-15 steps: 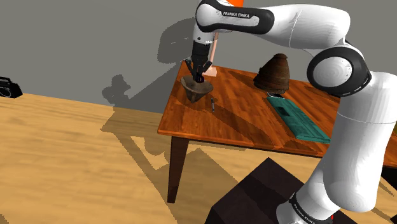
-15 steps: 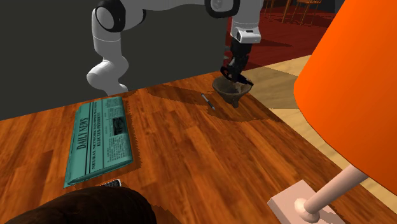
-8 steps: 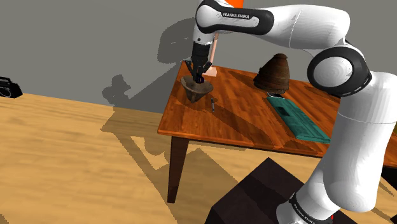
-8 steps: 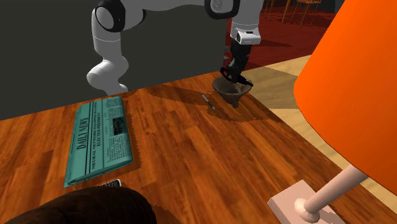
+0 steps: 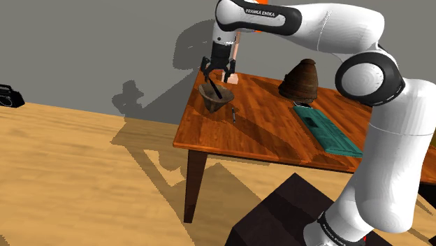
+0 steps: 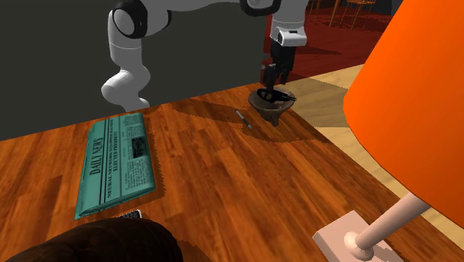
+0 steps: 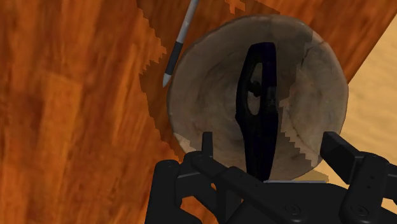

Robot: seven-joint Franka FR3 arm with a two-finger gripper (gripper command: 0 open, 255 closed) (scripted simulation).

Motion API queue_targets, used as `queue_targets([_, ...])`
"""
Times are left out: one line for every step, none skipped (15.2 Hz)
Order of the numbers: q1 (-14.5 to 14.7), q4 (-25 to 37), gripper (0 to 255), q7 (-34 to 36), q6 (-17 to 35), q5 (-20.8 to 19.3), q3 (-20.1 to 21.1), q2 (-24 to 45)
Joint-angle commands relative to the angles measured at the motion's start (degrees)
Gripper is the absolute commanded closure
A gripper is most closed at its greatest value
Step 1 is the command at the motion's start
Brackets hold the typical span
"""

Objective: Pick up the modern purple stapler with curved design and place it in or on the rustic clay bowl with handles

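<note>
The dark purple stapler (image 7: 257, 108) lies inside the brown clay bowl (image 7: 203, 89), leaning across its hollow. The bowl (image 5: 214, 100) stands near the table corner at the shoulder view's left, and the stapler (image 5: 219, 90) shows above its rim. My black gripper (image 5: 219, 68) hangs just above the bowl, open, with nothing between its fingers. In the second exterior view the gripper (image 6: 272, 75) is clear of the stapler (image 6: 274, 95) and the bowl (image 6: 269, 109). In the wrist view the gripper (image 7: 273, 151) has its fingertips (image 7: 339, 147) wide apart over the bowl.
A thin grey pen (image 5: 233, 115) lies on the wooden table (image 5: 265, 133) beside the bowl. A teal newspaper (image 6: 115, 164) and a brown domed object (image 5: 299, 78) lie farther along. A lamp with an orange shade (image 6: 416, 97) stands on its base (image 6: 349, 242). The table edge runs close by the bowl.
The gripper has opened and risen a little from the bowl. The stapler, held before, now rests in the bowl.
</note>
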Motion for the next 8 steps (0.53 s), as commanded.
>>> queue_targets([-0.1, 5.2, 0, 0.0, -4.2, 0.1, 0.0, 1.1])
queue_targets([-0.2, 8.0, 0, 0.0, -6.2, 0.1, 0.0, 1.8])
queue_targets([-0.2, 8.0, 0, 0.0, -6.2, 0.1, 0.0, 1.8])
queue_targets([-0.2, 7.9, 0, 0.0, -6.2, 0.1, 0.0, 1.8])
queue_targets([-0.2, 8.0, 0, 0.0, -6.2, 0.1, 0.0, 1.8])
queue_targets([-0.2, 8.0, 0, 0.0, -6.2, 0.1, 0.0, 1.8])
queue_targets([-0.2, 8.0, 0, 0.0, -6.2, 0.1, 0.0, 1.8])
queue_targets([-0.2, 8.0, 0, 0.0, -6.2, 0.1, 0.0, 1.8])
